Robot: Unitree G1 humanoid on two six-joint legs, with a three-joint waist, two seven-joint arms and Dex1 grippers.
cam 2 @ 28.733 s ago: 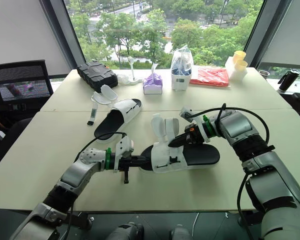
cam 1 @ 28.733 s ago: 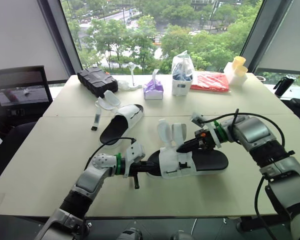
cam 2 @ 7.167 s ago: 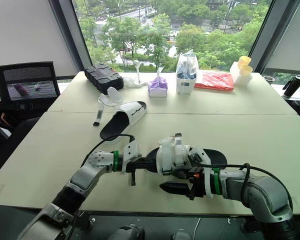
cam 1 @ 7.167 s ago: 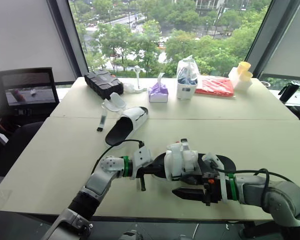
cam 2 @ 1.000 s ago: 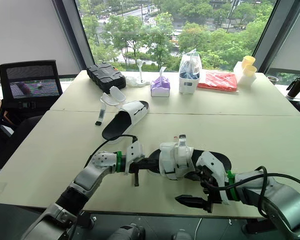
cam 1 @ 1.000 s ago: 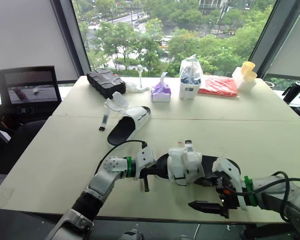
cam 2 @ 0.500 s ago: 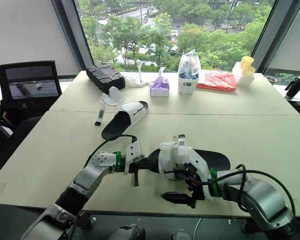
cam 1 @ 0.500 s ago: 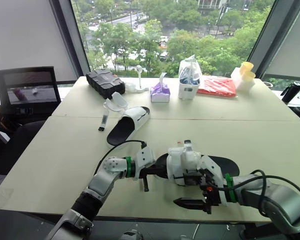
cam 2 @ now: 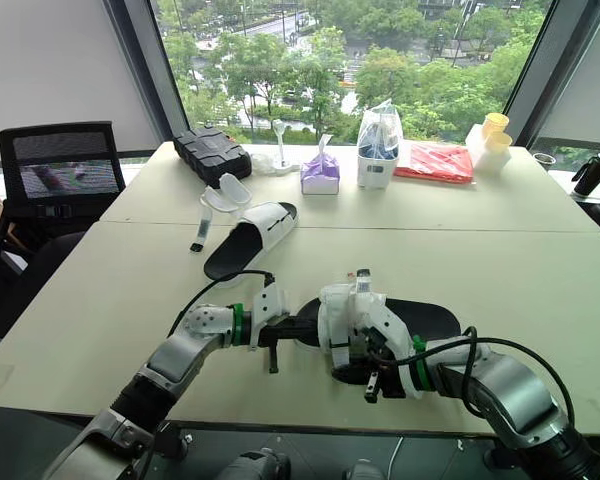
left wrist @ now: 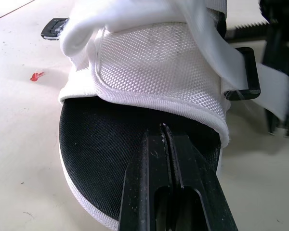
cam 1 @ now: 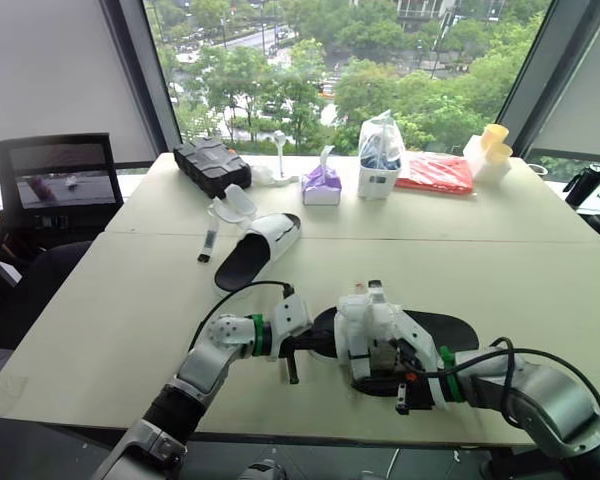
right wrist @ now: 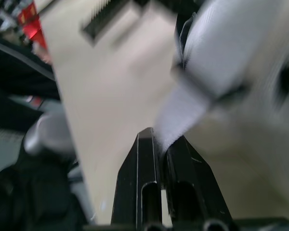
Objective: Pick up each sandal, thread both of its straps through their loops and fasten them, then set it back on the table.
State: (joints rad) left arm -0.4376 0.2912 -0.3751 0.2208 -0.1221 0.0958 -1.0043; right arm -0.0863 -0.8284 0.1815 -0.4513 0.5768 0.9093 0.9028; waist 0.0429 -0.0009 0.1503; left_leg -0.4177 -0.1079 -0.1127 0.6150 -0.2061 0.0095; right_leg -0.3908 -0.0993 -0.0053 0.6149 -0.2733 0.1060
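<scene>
Right wrist view looks along the right gripper [right wrist: 160,139], whose two black fingers are pinched together on the free end of a white strap [right wrist: 183,115]; the strap runs up from between them toward the blurred white upper of the near sandal [cam 1: 365,325]. From the head camera, that sandal lies flat near the front edge of the table [cam 1: 100,310], black sole down and toe pointing to the robot's left, with its white upper closed over the footbed. The right gripper sits against the sandal's near side, low beside the sole. The left gripper [cam 1: 302,346] meets the sandal at its toe. In the left wrist view its fingers [left wrist: 149,159] are pressed together with nothing visible between them, lying over the black footbed just short of the mesh upper. On the sandal's side in that view a white strap passes through a black rectangular loop [left wrist: 249,72]. A small red scrap [left wrist: 37,75] lies on the tabletop beside the sandal. The far sandal [cam 1: 255,248] rests well apart, toward the table's left middle, its white straps [cam 1: 230,205] unfastened and splayed open. Along the far edge stand a black case [cam 1: 210,165], a purple tissue pack [cam 1: 322,185], a bagged white container [cam 1: 380,150], a red packet [cam 1: 435,172] and yellow cups [cam 1: 492,140].
</scene>
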